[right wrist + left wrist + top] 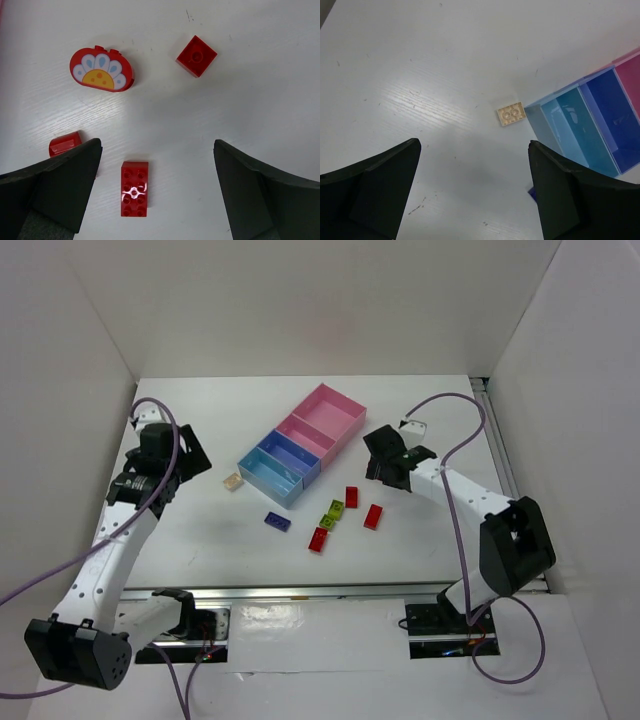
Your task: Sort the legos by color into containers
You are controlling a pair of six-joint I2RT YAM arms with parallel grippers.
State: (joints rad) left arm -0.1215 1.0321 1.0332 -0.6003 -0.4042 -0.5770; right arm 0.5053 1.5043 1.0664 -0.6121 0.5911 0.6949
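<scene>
Trays [335, 412]: four shallow rectangular open trays are joined in one diagonal row at mid-table, two pink at the far right end and two blue at the near left end. Their walls are thin, glossy plastic. Every brick noted lies on the table [200, 540], outside the trays.

Tan brick [511, 114]: recorded flat, studs up, just beside the corner of the end blue tray. Contact cannot be determined.

Purple brick [278, 521]: located near the blue end, on the arms' side. Two green bricks [332, 513] lie close together among three red bricks [351, 496] further right.

In the right wrist view, a long red brick [134, 188], a small square red brick [196, 56] and a half-round red flower piece [102, 69] are seen well apart. A fourth red piece [65, 144] is partly hidden by a finger.

Left gripper [474, 150]: fingers spread wide, nothing held, above bare table short of the tan brick.

Right gripper [157, 147]: fingers spread wide, nothing held, the long red brick between them below.

The table is white and glossy, with fine scratches and streaks. White walls [320, 300] enclose it on three sides.
</scene>
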